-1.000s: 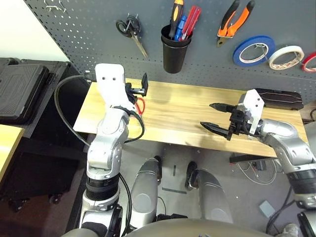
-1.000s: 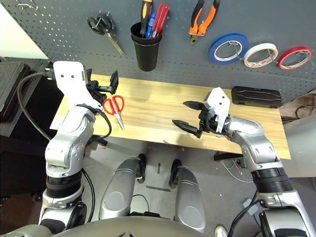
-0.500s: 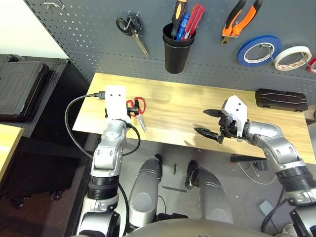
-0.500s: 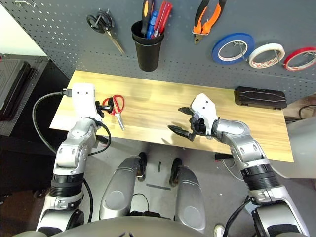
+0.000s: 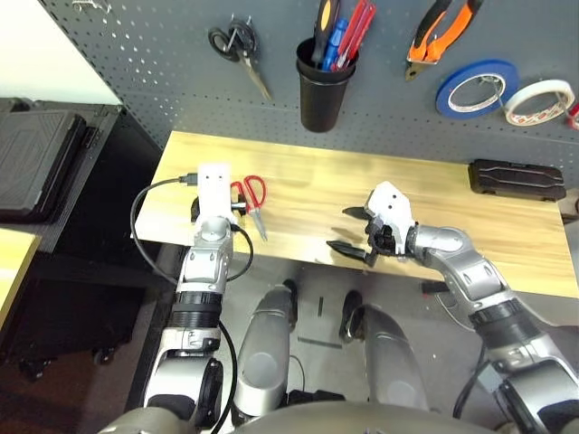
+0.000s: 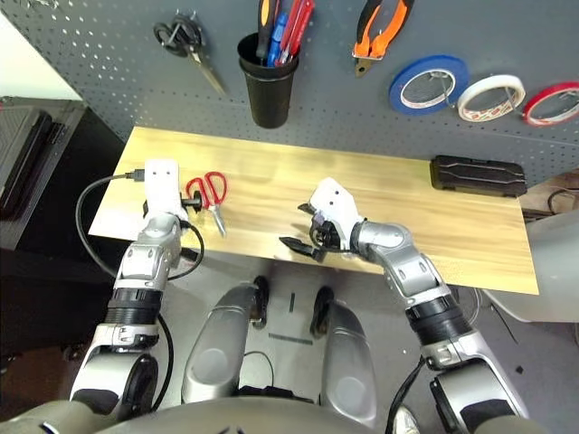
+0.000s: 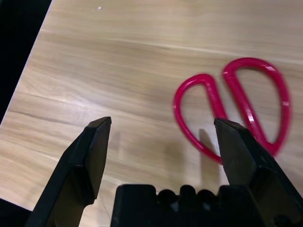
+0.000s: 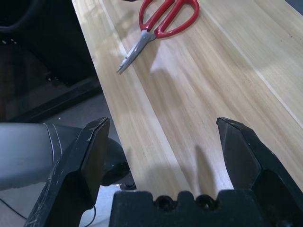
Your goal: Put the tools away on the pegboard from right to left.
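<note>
You had the red-handled scissors point(image 5: 251, 201) lying flat on the wooden table point(image 5: 470, 235), near its left end, handles toward the pegboard point(image 5: 163, 63) and blades pointing back at the table's front edge. Your left gripper point(image 7: 163, 135) hung low over the wood just beside them, jaws spread wide and holding nothing; from the left wrist camera, one black finger point(image 7: 236, 151) stood in front of the near handle loop, the other finger over bare wood, and whether that finger touched the loop you could not tell. Your right gripper point(image 5: 350, 231) sat over the front middle of the table, well apart from the scissors, pointing toward them, its jaws also wide and empty; the right wrist camera looked along the table's front edge with the scissors lying ahead. On the pegboard, the orange-and-black-handled pliers point(image 5: 439, 32) hung to the right of the black cup point(image 5: 322, 89), and the white tape roll point(image 5: 539, 99) hung on a hook between the blue tape roll point(image 5: 477, 89) and the red tape roll point(image 6: 554, 102). The cup held the orange-and-black-handled screwdriver point(image 5: 324, 22) together with a blue-handled and a red-handled tool. The black-handled scissors point(image 5: 237, 52) hung to the left of the cup. A flat black case point(image 5: 517, 178) lay at the right back of the table, below the tape rolls. So of your tools, you had the red-handled scissors still on the table.
</note>
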